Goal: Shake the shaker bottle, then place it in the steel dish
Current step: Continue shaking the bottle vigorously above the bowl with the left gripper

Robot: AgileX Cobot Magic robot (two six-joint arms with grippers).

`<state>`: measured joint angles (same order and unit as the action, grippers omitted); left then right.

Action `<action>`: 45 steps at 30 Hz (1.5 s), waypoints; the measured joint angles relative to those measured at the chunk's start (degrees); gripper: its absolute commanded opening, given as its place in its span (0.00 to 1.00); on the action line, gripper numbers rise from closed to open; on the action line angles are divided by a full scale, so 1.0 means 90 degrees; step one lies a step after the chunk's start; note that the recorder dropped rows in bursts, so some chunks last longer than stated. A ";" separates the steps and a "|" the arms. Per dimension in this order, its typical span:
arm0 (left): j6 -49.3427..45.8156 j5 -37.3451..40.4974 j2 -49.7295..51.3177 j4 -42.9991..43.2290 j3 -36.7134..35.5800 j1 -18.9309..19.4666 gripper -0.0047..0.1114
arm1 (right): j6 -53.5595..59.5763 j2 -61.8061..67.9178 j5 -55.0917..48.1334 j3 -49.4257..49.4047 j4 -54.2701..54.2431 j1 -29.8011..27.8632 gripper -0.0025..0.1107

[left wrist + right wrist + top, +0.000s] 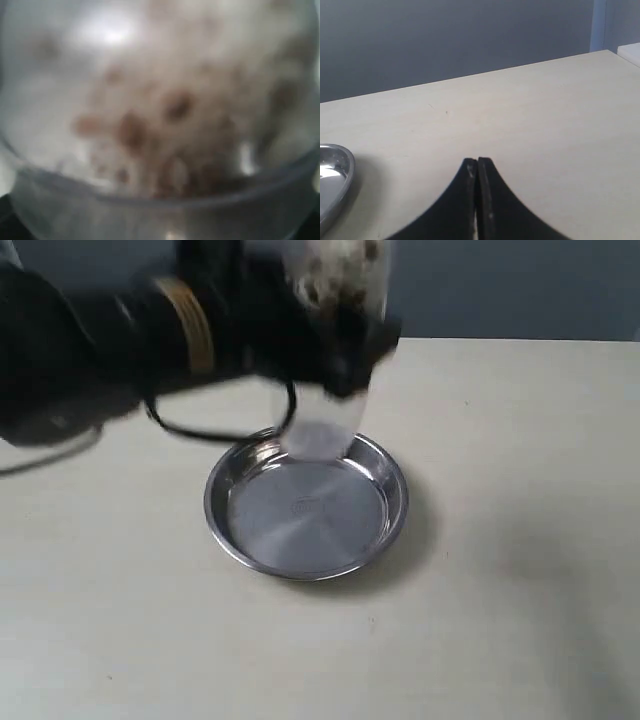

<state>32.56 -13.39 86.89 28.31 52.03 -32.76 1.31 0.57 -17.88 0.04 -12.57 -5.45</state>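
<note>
Beige table (520,540) bears the dish (305,510) below the left claw (350,360), clamped on the bottle (325,425) (blurred); right claw (478,170) closed, empty, dish beside it.

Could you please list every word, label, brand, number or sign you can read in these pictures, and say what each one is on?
No text can be read in any view.
On the steel dish: a small stamped mark at the middle of its floor, too small and blurred to read.
On the shaker bottle: no label shows, and it is blurred in both views that show it.
</note>
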 measured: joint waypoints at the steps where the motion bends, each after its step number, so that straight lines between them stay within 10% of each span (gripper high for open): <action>1: 0.0033 0.0125 0.0208 0.0044 -0.0106 0.0009 0.04 | 0.0000 0.0000 0.0000 0.0000 0.0000 0.0000 0.02; 18: -0.0428 0.0188 -0.0113 0.0331 0.0309 0.0068 0.04 | 0.0000 0.0000 0.0000 0.0000 0.0000 0.0000 0.02; 23: -0.0390 0.1364 0.0205 0.0650 0.0253 -0.0050 0.04 | 0.0000 0.0000 0.0000 0.0000 0.0000 0.0000 0.02; 45: -0.0295 0.0283 -0.0009 -0.0388 -0.0765 0.0134 0.04 | 0.0000 0.0000 0.0000 0.0000 0.0000 0.0000 0.02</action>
<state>29.91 -10.84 86.81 24.82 45.15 -31.56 1.31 0.57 -17.88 0.04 -12.57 -5.45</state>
